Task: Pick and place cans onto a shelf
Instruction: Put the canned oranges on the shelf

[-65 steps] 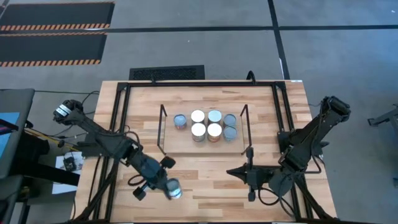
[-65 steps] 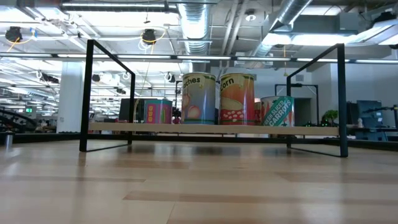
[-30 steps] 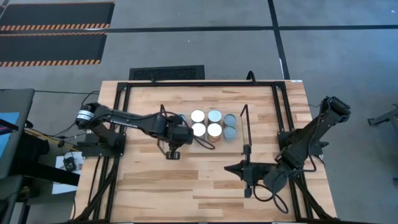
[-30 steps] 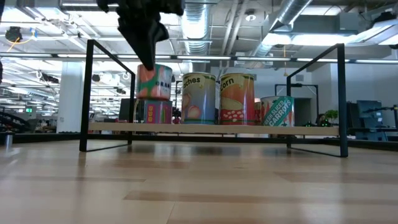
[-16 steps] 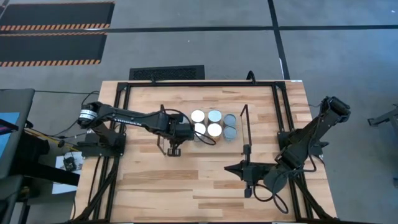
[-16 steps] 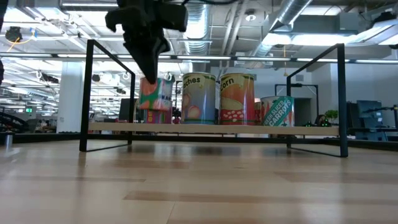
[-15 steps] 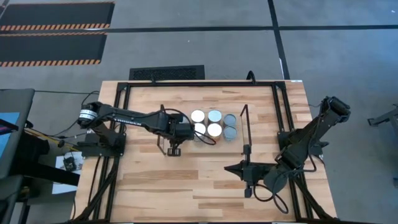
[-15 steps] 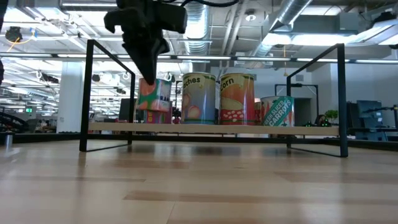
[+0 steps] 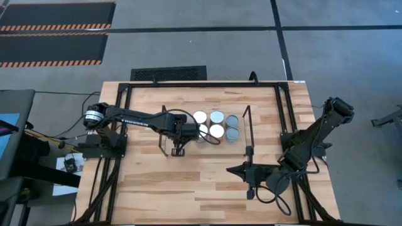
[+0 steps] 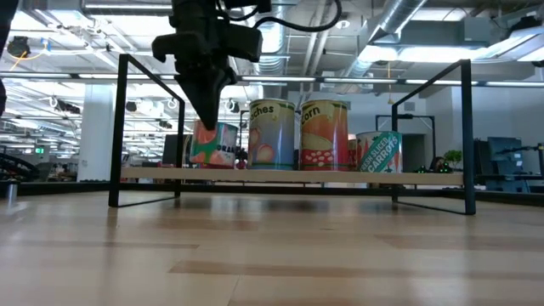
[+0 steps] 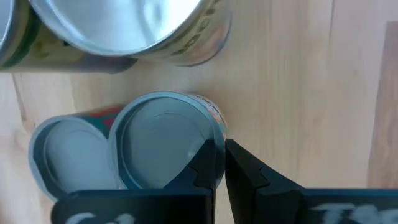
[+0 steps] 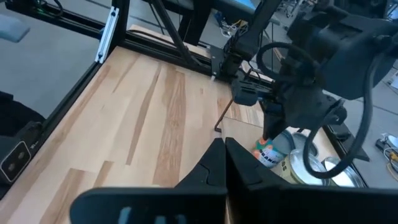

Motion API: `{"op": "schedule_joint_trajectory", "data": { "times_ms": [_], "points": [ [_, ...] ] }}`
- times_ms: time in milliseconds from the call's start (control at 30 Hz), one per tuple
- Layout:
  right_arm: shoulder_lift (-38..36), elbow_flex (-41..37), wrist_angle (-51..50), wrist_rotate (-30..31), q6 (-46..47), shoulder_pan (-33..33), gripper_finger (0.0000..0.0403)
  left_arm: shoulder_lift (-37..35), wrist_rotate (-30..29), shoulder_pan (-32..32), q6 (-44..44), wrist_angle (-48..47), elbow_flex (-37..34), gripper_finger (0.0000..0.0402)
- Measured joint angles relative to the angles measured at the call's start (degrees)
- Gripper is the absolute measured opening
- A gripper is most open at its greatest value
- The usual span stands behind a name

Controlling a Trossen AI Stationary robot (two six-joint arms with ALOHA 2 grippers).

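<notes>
**High view: left arm over the shelf, right arm parked**

High view, centre of the frame: the left gripper (image 9: 187, 131) reaches across the left end of the shelf (image 9: 235, 147), covering the spot beside the cans (image 9: 217, 117) that show as round tops in two rows. In the low view, upper left, the left gripper (image 10: 206, 110) comes down from above with its fingers pinched on the rim of a can (image 10: 214, 144) with an orange label, which sits at shelf level left of the two tall cans. The left wrist view shows the dark fingers (image 11: 208, 165) clenched on the edge of a blue-topped can (image 11: 163, 149), with another just beside it. Right gripper (image 9: 250, 164) rests clenched and empty at the lower right of the table (image 9: 188, 194), well apart from the shelf.
</notes>
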Motion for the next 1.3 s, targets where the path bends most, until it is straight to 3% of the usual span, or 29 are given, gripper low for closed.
{"op": "schedule_joint_trajectory", "data": {
  "times_ms": [1300],
  "points": [
    [0.0,0.0,0.0,0.0,0.0,0.0,0.0008,0.2,-0.5,2.4,-0.8,-1.8,0.0,0.0039]
  ]
}}
